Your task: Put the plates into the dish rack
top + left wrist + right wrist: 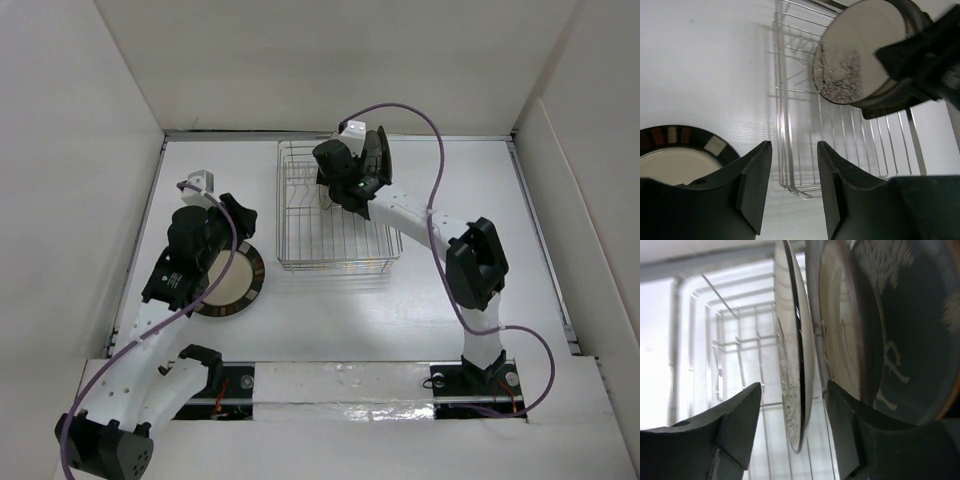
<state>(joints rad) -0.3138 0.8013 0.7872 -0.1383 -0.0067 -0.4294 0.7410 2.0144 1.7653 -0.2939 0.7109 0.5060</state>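
Cream patterned plate [800, 365] edgewise in rack [300, 240]; right claw [794, 385] released astride it, left claw [794, 144] released.

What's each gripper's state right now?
Left gripper: open, holding nothing.
Right gripper: open, straddling the cream patterned plate, not clamping it.

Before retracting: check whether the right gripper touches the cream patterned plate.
Apart. Right wrist view: cream patterned plate stands edge-on between the right gripper's open fingers, gaps both sides.

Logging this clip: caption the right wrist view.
Right gripper open astride a shiny cream patterned plate standing on edge in the dish rack, other plates alongside.
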